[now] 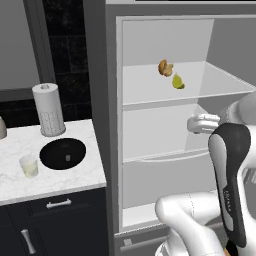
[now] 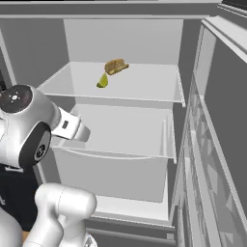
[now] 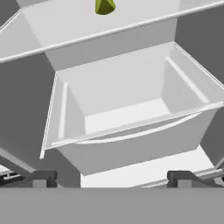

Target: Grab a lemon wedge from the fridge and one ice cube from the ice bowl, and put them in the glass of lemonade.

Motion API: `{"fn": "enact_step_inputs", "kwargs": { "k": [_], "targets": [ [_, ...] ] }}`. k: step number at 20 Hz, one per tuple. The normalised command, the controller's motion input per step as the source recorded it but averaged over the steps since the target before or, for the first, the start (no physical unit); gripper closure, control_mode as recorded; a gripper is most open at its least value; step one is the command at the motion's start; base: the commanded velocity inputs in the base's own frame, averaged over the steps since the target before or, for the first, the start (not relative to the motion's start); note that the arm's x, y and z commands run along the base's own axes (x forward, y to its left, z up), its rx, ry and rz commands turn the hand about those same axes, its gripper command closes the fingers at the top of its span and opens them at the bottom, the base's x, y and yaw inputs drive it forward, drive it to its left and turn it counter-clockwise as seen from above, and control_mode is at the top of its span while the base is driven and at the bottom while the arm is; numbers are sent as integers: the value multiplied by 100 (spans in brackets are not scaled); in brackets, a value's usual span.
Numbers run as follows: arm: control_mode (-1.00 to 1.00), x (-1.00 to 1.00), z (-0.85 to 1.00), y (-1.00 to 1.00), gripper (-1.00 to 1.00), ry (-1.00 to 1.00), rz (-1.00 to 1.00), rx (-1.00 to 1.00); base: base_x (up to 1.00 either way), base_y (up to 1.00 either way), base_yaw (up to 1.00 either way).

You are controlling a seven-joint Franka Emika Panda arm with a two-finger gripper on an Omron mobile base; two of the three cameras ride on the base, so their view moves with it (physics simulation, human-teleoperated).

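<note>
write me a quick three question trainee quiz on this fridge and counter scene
1. True or false: the fridge door is shut.
2. Beside the lemon wedge on the upper shelf lies: A) a brown food item, B) a milk carton, C) a spoon?
3. Fill in: on the counter, the glass of lemonade stands next to the black ____.

Key:
1. False; it is open and the shelves show.
2. A, the brown food item.
3. Bowl, in front of the paper towel roll.
</note>
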Motion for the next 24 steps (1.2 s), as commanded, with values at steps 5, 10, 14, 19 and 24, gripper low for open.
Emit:
{"fn": "enact_step_inputs", "kwargs": {
  "k": [5, 10, 14, 19, 24],
  "targets": [
    [-100, 1, 35, 0, -100, -35, 15, -22, 0, 0, 0],
    [-100, 1, 45, 0, -100, -16, 7, -18, 0, 0, 0],
    [-100, 15, 58, 0, -100, 0, 0, 1, 0, 0, 0],
    [-100, 26, 32, 0, -100, 6, -2, 6, 0, 0, 0],
    [-100, 38, 3, -2, -100, 6, -2, 5, 0, 0, 0]
  ]
}}
